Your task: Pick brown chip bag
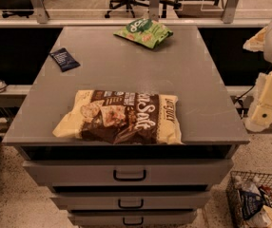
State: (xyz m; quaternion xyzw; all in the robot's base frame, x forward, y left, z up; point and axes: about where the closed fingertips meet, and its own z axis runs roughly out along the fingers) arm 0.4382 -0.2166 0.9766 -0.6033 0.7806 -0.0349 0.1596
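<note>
The brown chip bag point(120, 117) lies flat near the front edge of the grey cabinet top point(193, 80). It has a dark brown centre, cream-yellow ends and white script lettering. My gripper point(258, 120) is at the right edge of the view. It hangs beside and off the cabinet's right side, well clear of the bag and well above the height of the top. It holds nothing that I can see.
A green bag point(143, 32) lies at the back of the top. A small dark blue packet point(64, 59) lies at the left. Drawers with handles point(129, 175) are below the front edge. A wire basket point(259, 201) of packets stands on the floor at lower right.
</note>
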